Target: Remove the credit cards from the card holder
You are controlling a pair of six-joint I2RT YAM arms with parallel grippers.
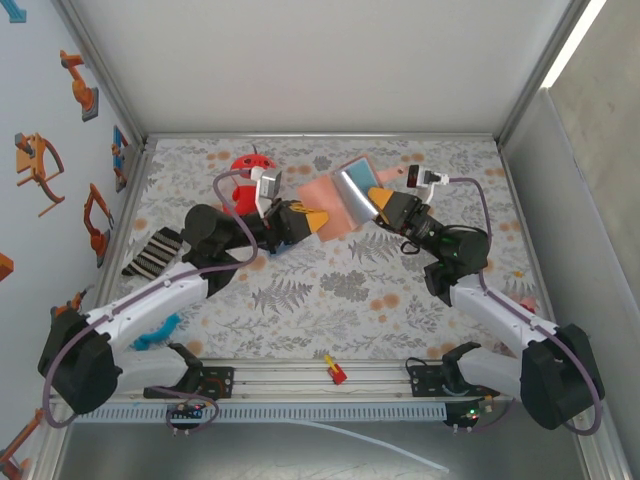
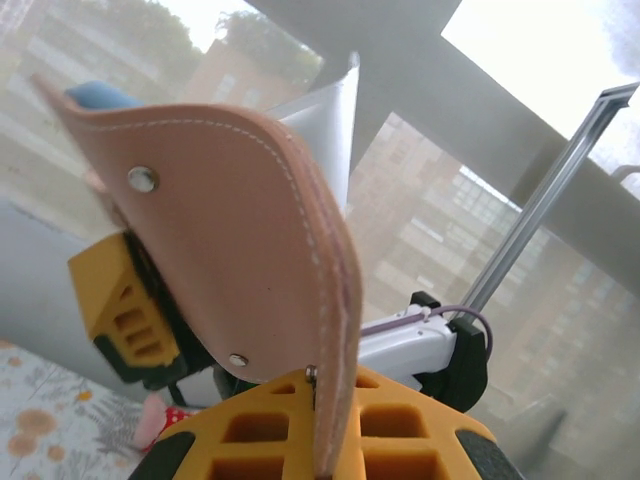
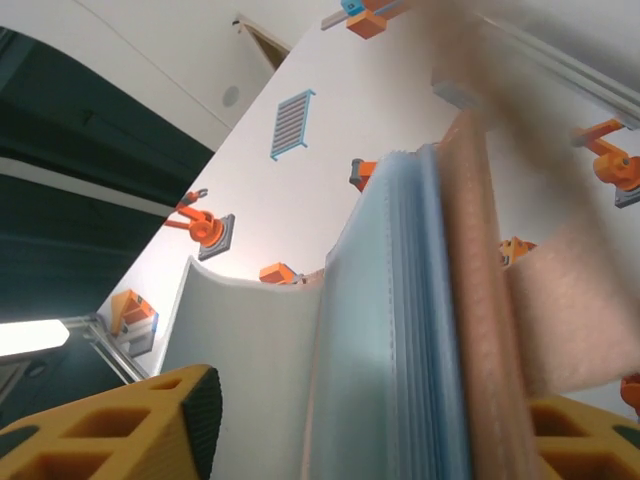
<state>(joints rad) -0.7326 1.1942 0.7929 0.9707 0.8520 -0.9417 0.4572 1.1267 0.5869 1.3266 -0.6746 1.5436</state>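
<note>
The card holder (image 1: 325,205) hangs open above the table between both grippers. Its tan leather outside (image 2: 230,230) faces the left wrist camera. My left gripper (image 2: 335,425) is shut on the lower edge of that tan flap. The pale blue-grey inside (image 3: 400,330) and a white curved sheet (image 3: 250,370) stand between the fingers of my right gripper (image 3: 370,440). Its left finger (image 3: 130,425) sits beside the white sheet, and contact is unclear. I cannot tell credit cards from the layered pockets. A blue edge (image 2: 100,95) peeks over the holder's top.
A red plush toy (image 1: 250,168) lies at the back, behind the left gripper (image 1: 300,222). A striped black-and-white cloth (image 1: 155,250) lies at the left. A blue item (image 1: 160,330) sits by the left arm. A small red and yellow piece (image 1: 334,371) rests on the front rail.
</note>
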